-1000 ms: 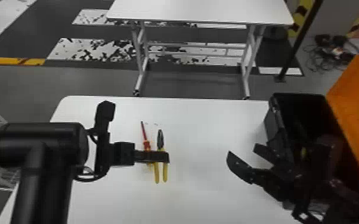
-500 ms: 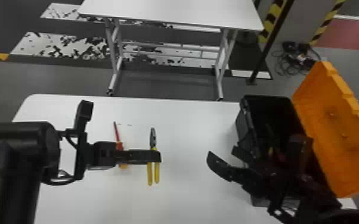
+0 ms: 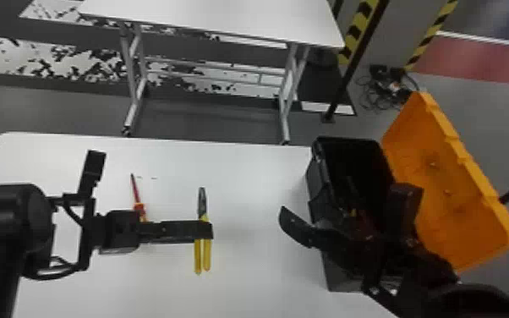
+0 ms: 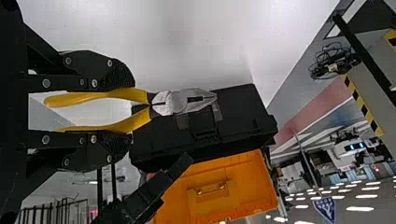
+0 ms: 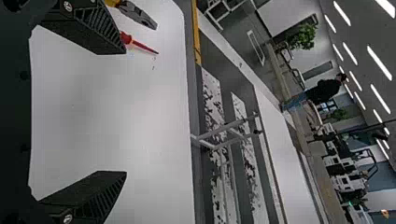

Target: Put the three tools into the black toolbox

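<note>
Left gripper clamped on the yellow-handled steel pliers over the white rectangular table, slim red-shafted screwdriver lying on it, right gripper jaws wide apart, empty, by the black plastic toolbox, its orange plastic lid open.

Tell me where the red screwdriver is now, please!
In the head view, the red screwdriver lies on the left side of the white table, left of the yellow-handled pliers, its handle partly hidden by the left gripper.
</note>
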Robot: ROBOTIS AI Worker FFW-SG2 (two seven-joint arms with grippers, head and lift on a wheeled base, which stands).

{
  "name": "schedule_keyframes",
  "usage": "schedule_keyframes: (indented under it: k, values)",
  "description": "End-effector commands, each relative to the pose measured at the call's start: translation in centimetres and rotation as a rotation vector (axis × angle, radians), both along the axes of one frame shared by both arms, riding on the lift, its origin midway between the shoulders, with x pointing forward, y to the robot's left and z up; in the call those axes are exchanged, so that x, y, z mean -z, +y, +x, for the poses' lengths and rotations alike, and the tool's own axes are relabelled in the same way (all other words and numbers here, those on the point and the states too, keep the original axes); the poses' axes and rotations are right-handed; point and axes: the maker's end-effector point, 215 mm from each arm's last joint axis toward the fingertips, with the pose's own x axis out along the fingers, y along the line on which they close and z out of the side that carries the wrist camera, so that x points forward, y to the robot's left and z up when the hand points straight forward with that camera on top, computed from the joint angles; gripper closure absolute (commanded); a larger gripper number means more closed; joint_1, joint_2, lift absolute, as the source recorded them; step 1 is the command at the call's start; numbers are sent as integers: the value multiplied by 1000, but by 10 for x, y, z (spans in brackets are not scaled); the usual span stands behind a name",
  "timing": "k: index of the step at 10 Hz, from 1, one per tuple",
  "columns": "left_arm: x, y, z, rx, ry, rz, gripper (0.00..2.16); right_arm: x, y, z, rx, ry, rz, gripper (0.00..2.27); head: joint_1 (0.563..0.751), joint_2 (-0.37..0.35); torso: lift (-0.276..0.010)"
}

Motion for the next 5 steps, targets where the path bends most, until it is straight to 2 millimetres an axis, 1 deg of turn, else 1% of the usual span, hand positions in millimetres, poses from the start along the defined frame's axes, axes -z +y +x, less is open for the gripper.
schedule_keyframes:
  k: [1,3,5]
  values:
    - [-2,-4,-8,9,13,-28,1865,-5,-17,10,21,3,-12,80,695,-201,-51]
    - [-2,-13,-20,38,18,-38,1865,0,-25,13,18,31,-25,80,695,-239,-51]
    - [2,-11,-18,33,17,-16,1865,8,-31,5,11,53,-38,76,695,-256,-51]
